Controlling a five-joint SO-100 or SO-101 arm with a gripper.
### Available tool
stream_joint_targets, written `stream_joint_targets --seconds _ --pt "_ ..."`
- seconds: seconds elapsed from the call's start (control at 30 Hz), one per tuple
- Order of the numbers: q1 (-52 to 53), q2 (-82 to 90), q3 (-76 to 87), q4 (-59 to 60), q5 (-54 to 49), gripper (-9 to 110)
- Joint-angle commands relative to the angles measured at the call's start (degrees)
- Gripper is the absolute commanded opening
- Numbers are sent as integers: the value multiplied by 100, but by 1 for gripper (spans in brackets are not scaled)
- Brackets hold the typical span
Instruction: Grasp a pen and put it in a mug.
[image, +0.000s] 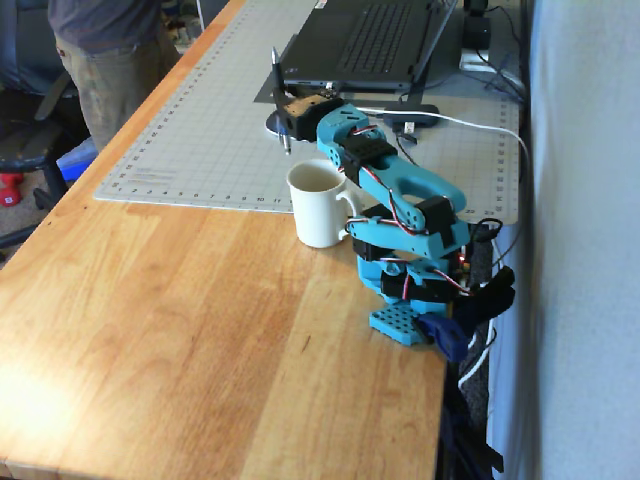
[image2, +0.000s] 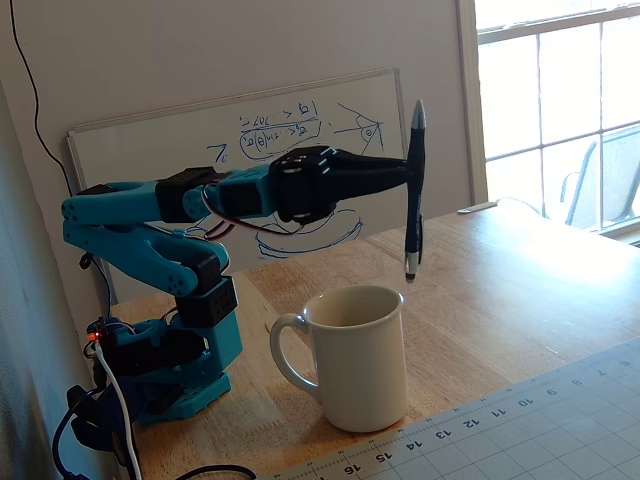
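Grasp done: my end effector (image2: 408, 180) is clamped on the pen (image2: 413, 190), upright, tip just above the mug (image2: 355, 360) rim at 2 o'clock. Left: centre, lower, release.
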Motion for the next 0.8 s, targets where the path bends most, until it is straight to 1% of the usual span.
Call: stream_joint_targets --seconds 0.0,0.5,0.6,0.77 --pt "44 158 -105 -193 -62 0" --pt "-9 756 -88 -149 -62 0" --pt "-26 765 -97 176 -62 0" --pt "-44 1222 -123 1169 -62 0"
